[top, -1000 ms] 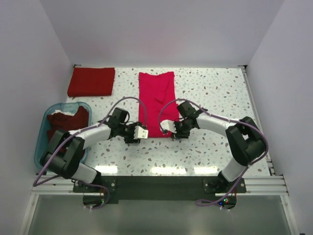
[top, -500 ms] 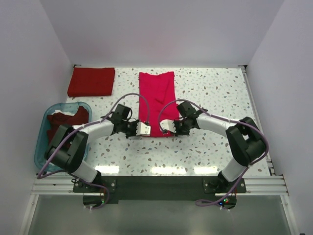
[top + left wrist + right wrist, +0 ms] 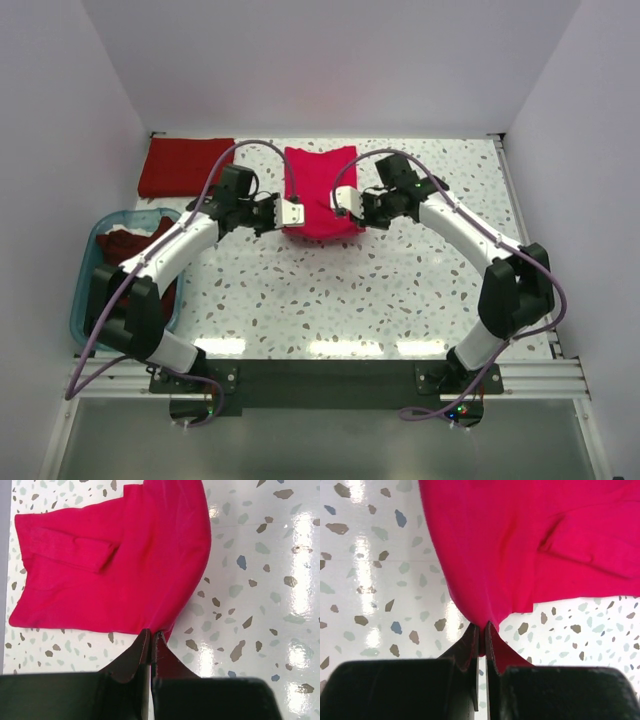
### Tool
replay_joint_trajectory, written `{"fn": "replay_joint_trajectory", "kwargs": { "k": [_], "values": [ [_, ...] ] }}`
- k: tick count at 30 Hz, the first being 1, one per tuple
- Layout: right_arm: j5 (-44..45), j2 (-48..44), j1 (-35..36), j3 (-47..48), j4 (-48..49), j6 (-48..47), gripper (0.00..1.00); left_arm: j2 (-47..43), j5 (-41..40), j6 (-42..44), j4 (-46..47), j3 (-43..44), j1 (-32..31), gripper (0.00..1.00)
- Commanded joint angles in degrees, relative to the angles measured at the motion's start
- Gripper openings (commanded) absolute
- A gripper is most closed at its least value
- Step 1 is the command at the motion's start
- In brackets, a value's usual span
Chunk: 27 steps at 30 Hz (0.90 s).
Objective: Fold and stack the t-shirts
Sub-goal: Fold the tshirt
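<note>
A bright crimson-pink t-shirt (image 3: 318, 195) lies in the middle of the speckled table, its near end lifted and doubled back toward the far end. My left gripper (image 3: 290, 212) is shut on that end's left corner, and my right gripper (image 3: 344, 200) is shut on the right corner. In the left wrist view the pink t-shirt (image 3: 125, 560) bulges out from the left gripper (image 3: 151, 632). The right wrist view shows the same t-shirt (image 3: 520, 545) pinched in the right gripper (image 3: 481, 626). A darker red folded t-shirt (image 3: 187, 166) lies at the far left. Maroon t-shirts (image 3: 140, 245) sit in the tub.
A translucent blue plastic tub (image 3: 83, 292) stands at the left edge of the table. White walls close the table in at the back and on both sides. A metal rail runs along the table's right edge (image 3: 522, 235).
Both grippers shut on the pink t-shirt's near corners, then carried them up and away toward the far end. The shirt now looks about a third shorter.
</note>
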Motion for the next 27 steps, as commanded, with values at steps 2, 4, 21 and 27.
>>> {"fn": "replay_joint_trajectory", "kwargs": {
  "k": [2,4,21,27],
  "values": [
    [-2.8,-3.1,0.4,1.1,-6.7,-2.2,0.0,-1.8,2.9,2.2,-5.9,2.4,0.5,0.0],
    [-3.3,-4.9,0.5,-1.0,-7.9,-2.3,0.0,-3.6,3.8,3.5,-8.5,1.9,0.4,0.0],
    [-10.6,-38.0,7.8,-19.9,-25.8,2.1,0.0,-28.9,15.9,-1.9,-35.1,-5.7,-9.3,0.0],
    [-11.4,-29.5,3.3,-15.2,-24.8,0.7,0.0,-19.2,12.3,-1.8,-34.0,2.2,-8.4,0.0]
  ]
}}
